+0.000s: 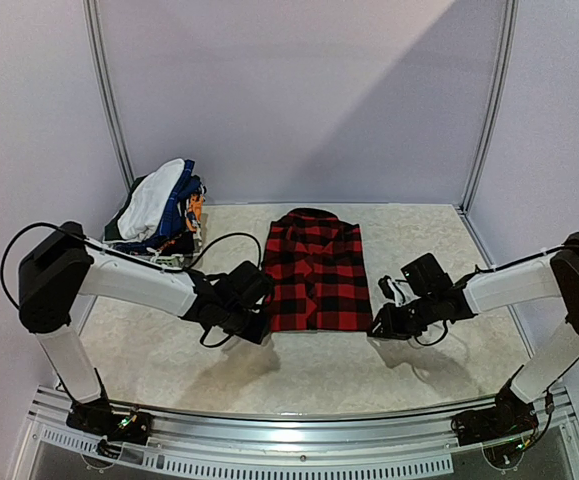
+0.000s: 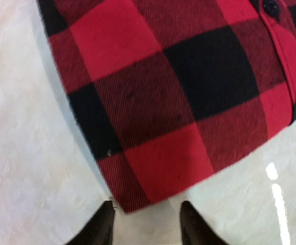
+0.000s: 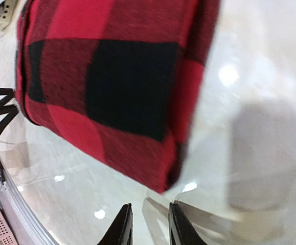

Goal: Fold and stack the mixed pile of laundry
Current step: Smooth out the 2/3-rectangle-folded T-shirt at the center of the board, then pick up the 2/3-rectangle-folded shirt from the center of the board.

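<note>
Plaid shirt [image 1: 314, 270], folded into a flat rectangle, lies mid-way across the counter [image 1: 419, 350], with the rest of the laundry pile [image 1: 159, 205] heaped back left. It looks like soft, light twill that will sag, so take its near corners. Your left fingers [image 2: 100, 227] are spread at one corner and your right fingers [image 3: 123, 227] are narrowly apart at the other; both are empty.

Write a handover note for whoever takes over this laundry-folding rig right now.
Left gripper: jaws apart, empty, at the near left corner of the plaid shirt.
Right gripper: jaws slightly apart, empty, by the shirt's near right corner.
Shirt: flat in the middle of the table, sides folded in to a rectangle, collar at the far end.
Laundry pile: heaped at the far left corner, unfolded.
Left to do: probably fold the shirt's hem up toward the collar, then fold and stack the rest.
</note>
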